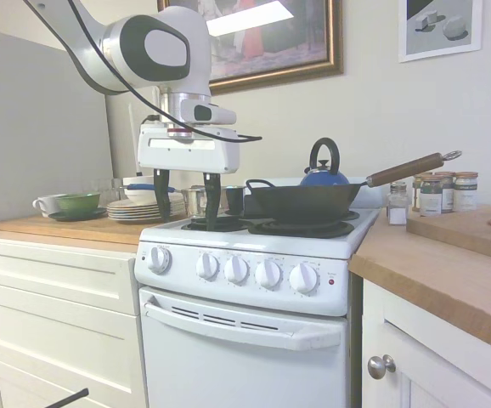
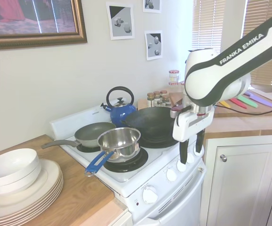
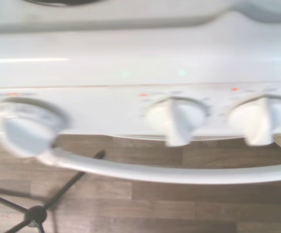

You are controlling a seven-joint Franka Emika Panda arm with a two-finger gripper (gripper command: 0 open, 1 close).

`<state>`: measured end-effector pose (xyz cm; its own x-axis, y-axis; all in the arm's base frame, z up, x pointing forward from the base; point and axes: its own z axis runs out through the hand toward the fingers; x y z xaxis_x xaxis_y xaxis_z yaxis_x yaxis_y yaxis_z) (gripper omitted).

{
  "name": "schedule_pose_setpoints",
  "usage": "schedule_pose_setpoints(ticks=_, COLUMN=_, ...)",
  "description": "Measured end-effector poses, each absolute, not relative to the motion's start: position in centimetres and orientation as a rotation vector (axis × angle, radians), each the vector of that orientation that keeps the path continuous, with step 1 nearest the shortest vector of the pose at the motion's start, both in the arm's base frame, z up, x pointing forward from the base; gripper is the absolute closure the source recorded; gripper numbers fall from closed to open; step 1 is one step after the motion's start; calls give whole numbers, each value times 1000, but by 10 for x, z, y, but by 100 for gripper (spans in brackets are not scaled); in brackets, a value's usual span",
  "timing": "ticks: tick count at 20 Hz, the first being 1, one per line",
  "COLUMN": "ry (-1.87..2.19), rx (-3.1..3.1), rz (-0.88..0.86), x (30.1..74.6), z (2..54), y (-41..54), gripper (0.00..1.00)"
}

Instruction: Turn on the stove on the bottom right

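Kitchen corner, cream wall with a framed picture (image 1: pixel 254 38), wood table (image 1: pixel 449 272) on both sides of the stove (image 1: pixel 245 280).

Fingers (image 1: pixel 212 197): two dark fingers pointing down, spread apart with a clear gap, holding nothing. Gripper (image 1: pixel 186 191) hangs in front of the stove's front edge, over the knob panel; tips above the knobs (image 1: pixel 237 269), not touching. In the second exterior view the gripper (image 2: pixel 192 151) sits near the right end of the knob row (image 2: pixel 173 169), tips just above the knobs there.

Wrist view, blurred: three white knobs on the panel, the middle one (image 3: pixel 175 117) about centred, oven handle (image 3: pixel 169 171) below them, wood floor beneath.

Stove: narrow, white, set between cream drawers (image 1: pixel 54 314) and a cabinet (image 1: pixel 424 365). Five knobs in a row on the front, small red light (image 1: pixel 331 281) at the right end, white handle across the oven door.

On the burners: steel saucepan (image 2: pixel 121 141) with blue handle front left, grey frying pan (image 2: pixel 92 133) behind it, black wok (image 1: pixel 309 202) with a wooden handle on the right, blue kettle (image 1: pixel 324 170) at the back.

Outward: stack of plates (image 2: pixel 20 190) with a white bowl on the left table, a green bowl (image 1: pixel 77 202) beyond. Spice jars (image 1: pixel 437 194) against the wall on the right.
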<state>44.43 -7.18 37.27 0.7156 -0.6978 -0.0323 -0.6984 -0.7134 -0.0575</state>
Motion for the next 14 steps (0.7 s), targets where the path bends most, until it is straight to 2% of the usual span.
schedule_pose_setpoints(ticks=2, ry=1157, rx=-2854, rz=31, x=453, z=363, y=-83, gripper=0)
schedule_pose_setpoints(ticks=3, ry=1159, rx=-2856, rz=41, x=457, z=358, y=-88, gripper=100)
schedule_pose_setpoints(ticks=14, ry=1126, rx=-2937, rz=39, x=470, z=335, y=-125, gripper=100)
